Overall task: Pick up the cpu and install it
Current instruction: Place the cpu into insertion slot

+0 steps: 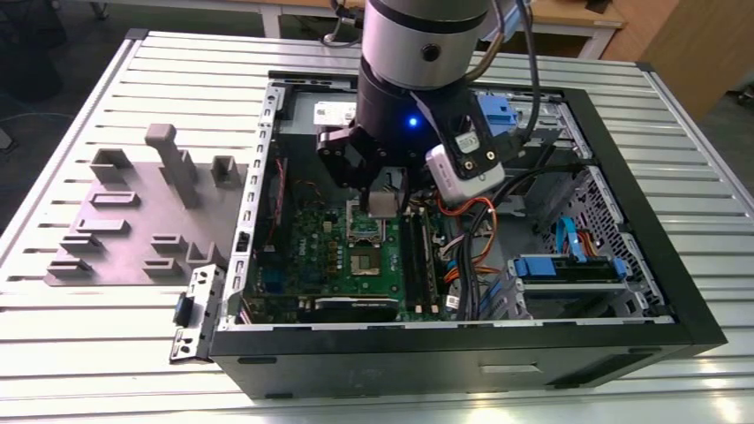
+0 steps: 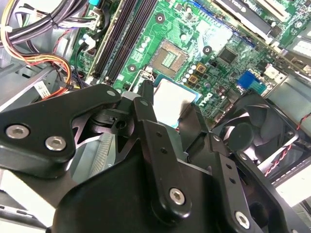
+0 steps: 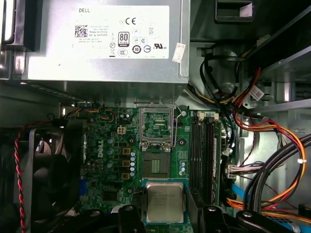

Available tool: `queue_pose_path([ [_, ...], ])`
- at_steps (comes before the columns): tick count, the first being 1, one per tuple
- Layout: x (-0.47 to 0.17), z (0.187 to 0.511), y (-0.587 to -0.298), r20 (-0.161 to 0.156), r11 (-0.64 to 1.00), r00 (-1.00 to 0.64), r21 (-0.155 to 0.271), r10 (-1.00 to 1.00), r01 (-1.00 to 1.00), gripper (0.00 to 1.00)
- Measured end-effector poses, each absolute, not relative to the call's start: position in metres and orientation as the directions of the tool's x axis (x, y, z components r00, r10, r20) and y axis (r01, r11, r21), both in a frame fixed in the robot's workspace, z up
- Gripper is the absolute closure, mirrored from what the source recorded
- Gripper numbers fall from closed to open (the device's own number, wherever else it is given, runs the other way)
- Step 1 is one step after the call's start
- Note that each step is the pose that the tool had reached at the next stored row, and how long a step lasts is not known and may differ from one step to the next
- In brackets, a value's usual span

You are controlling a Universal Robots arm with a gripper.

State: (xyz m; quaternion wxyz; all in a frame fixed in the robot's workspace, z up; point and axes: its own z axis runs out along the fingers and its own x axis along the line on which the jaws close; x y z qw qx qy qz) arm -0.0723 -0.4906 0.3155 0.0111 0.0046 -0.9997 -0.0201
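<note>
Plainly, the cpu (image 3: 165, 201), a small flat square chip with a dull silver metal top and a pale rim, was off the board. It hung level between the two black fingers of the gripper (image 3: 171, 216), which were closed in against its opposite edges, with nothing else in their hold. It sat above the green motherboard (image 3: 104, 160), just short of the open square socket (image 3: 156, 165) near the middle of the board, and was not yet over it.

The main risk, as I judged it, lay in the socket's fine contacts. A chip lowered slightly off-square or turned the wrong way would have borne on them and bent them. The grip took only thin edges, so a small slip or tilt could have dropped one corner first.

On the socket's far side, the shiny metal hinged frame (image 3: 156, 124) stood raised. A finger carried too far could have struck it. The black memory slots (image 3: 201, 150) ran close along one side of the socket, leaving little room for that finger.

Further out, bundled orange, yellow and black cables (image 3: 272, 160) crowded the edge of the black computer case (image 1: 659, 177) and could have snagged the wrist. The case lay open on a slatted metal table (image 1: 94, 353).
</note>
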Motion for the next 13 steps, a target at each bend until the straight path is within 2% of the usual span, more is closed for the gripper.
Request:
queue_pose_path([
  [13,-0.0723,0.3079,-0.4906,0.022,0.999,-1.000,0.041,-0.010,-0.009,0.55],
])
